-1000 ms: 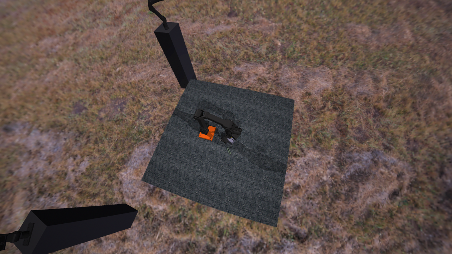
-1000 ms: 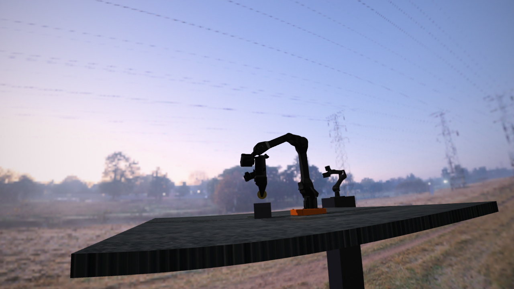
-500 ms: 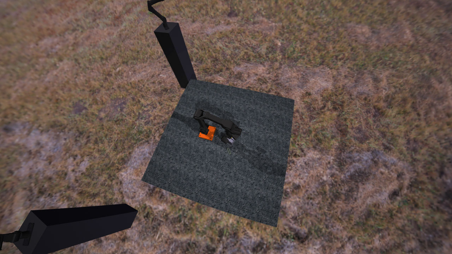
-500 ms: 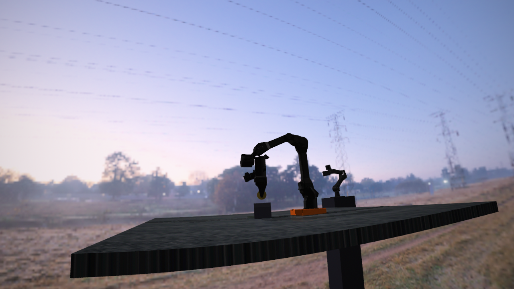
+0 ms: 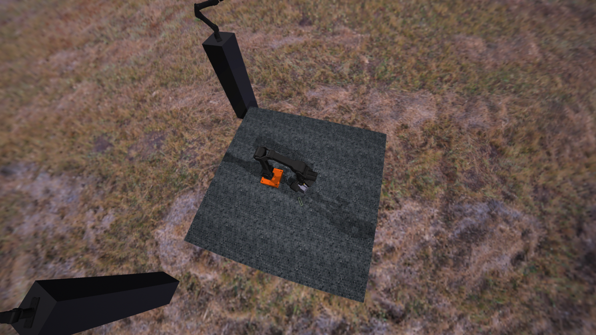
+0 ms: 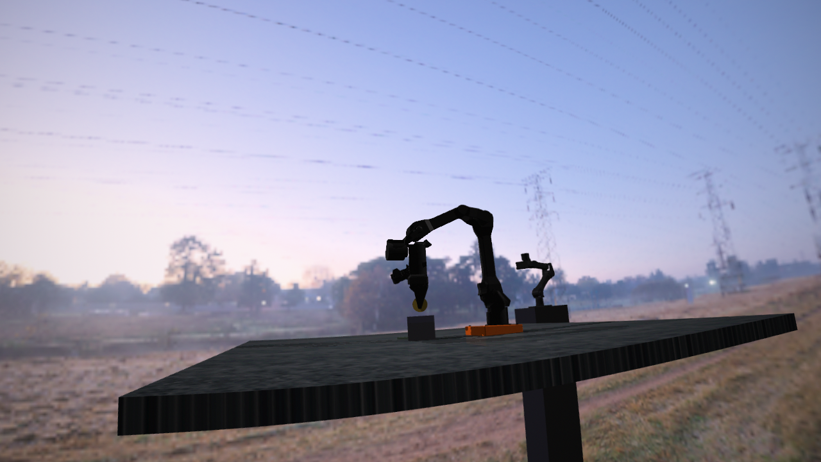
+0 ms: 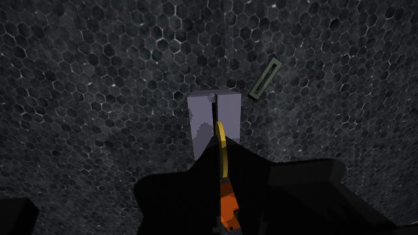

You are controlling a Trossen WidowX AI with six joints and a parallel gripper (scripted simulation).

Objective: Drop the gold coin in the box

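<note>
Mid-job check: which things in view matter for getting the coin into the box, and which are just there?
Belongs to the job:
- gold coin, gripped edge-on in the gripper
- grey box, with its slot below the coin
- green holder, now without the coin

Just there:
- orange base plate
- black posts carrying small arms beside the table

One coin [image 7: 223,148], one box [image 7: 213,121], one holder [image 7: 265,81], one arm [image 6: 453,221], two black posts [image 5: 231,75]

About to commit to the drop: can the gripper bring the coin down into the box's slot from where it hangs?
Probably yes. The gripper holds the coin edge-on above the slot of the box, nearly in line, with nothing between them.
</note>
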